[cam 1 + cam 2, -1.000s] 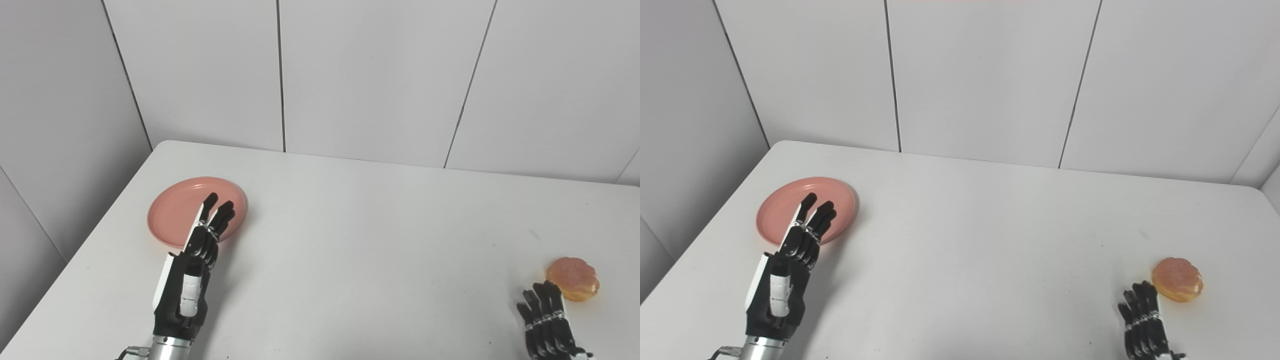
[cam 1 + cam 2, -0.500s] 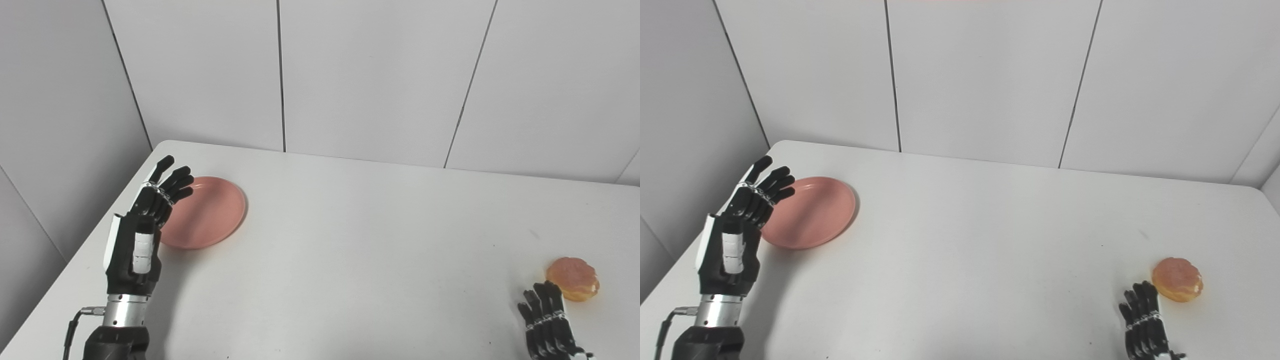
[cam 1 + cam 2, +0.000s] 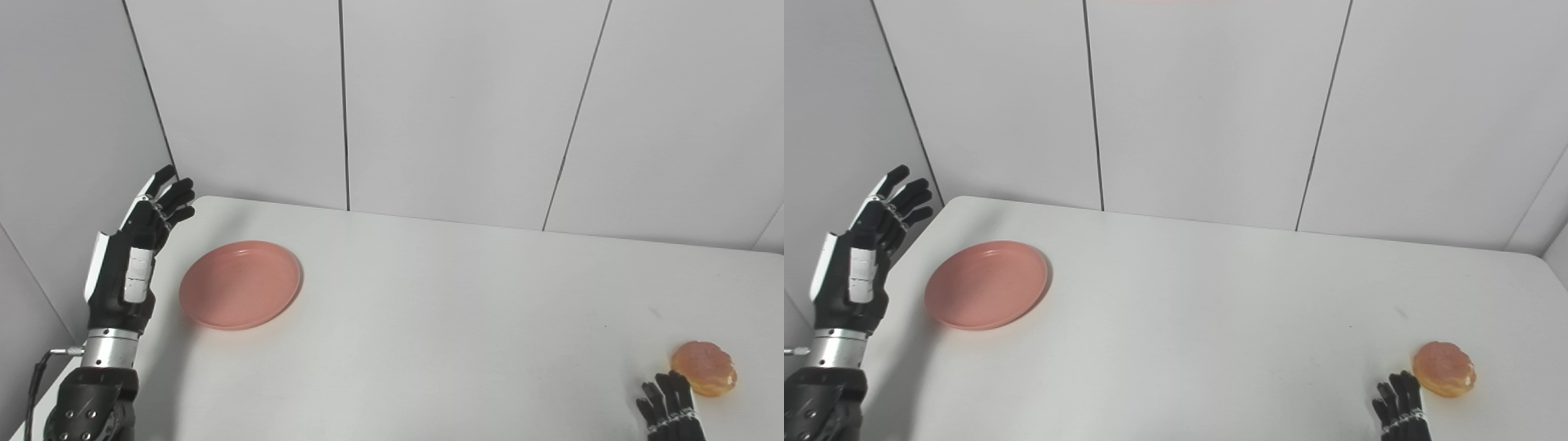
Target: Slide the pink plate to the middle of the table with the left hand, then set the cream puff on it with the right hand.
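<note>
The pink plate (image 3: 240,283) lies flat at the left side of the white table (image 3: 429,318). My left hand (image 3: 138,254) is raised off the table's left edge, to the left of the plate and apart from it, fingers spread, holding nothing. The cream puff (image 3: 704,376) sits at the right near the front edge. Only the fingertips of my right hand (image 3: 669,410) show at the bottom edge, just left of the puff, spread and not touching it.
Grey panelled walls (image 3: 429,98) close off the back and the left of the table. The table's left edge runs right beside my left forearm (image 3: 92,398).
My left hand swung from over the plate to its left side and rose past the table edge. The camera tilted up, so the whole scene sits lower. Plate and puff stay put.
</note>
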